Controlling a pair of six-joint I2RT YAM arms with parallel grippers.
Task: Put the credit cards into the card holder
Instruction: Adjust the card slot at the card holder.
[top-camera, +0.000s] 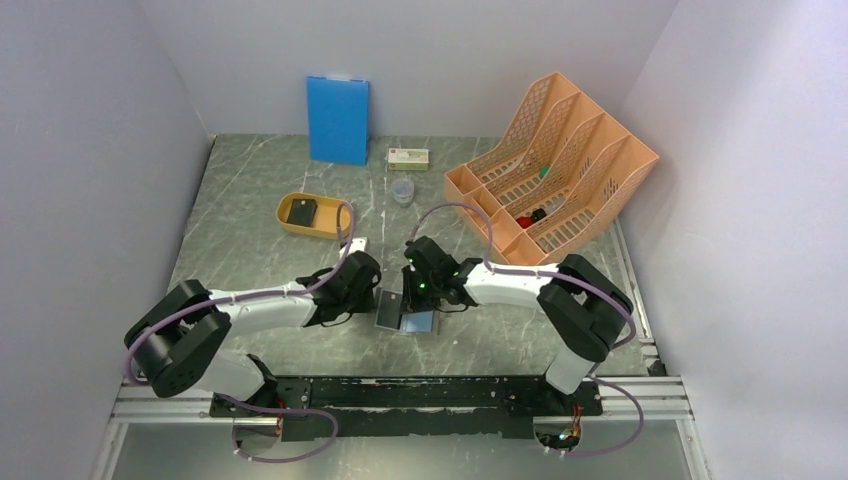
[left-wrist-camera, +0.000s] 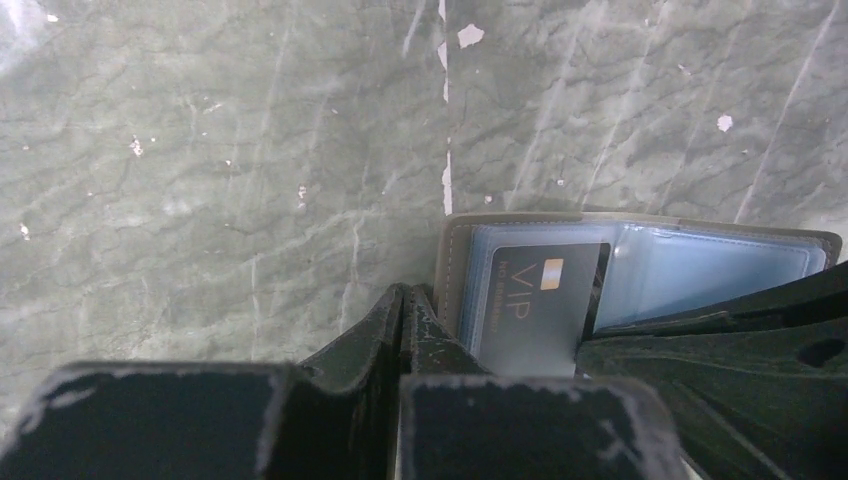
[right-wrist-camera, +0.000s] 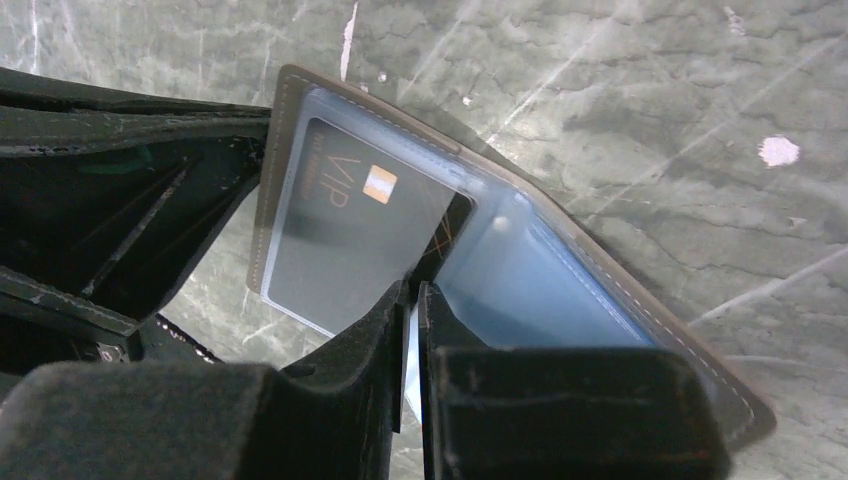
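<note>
The grey card holder (top-camera: 405, 312) lies open on the table between my two grippers, its pale blue pockets up. A dark card marked VIP (left-wrist-camera: 535, 305) sits partly in its left pocket, and its near end lies within the holder's edge. The card also shows in the right wrist view (right-wrist-camera: 330, 240). My left gripper (left-wrist-camera: 403, 293) is shut with nothing seen between the jaws, its tip against the holder's (left-wrist-camera: 700, 265) left edge. My right gripper (right-wrist-camera: 414, 290) is shut on a thin pale pocket leaf at the middle fold of the holder (right-wrist-camera: 560, 290). Another dark card (top-camera: 302, 211) lies in the yellow tray (top-camera: 285, 222).
A blue board (top-camera: 338, 120) leans on the back wall. A small box (top-camera: 408, 158) and a clear cup (top-camera: 402, 190) stand behind the grippers. An orange file rack (top-camera: 550, 165) fills the back right. White walls close in the sides.
</note>
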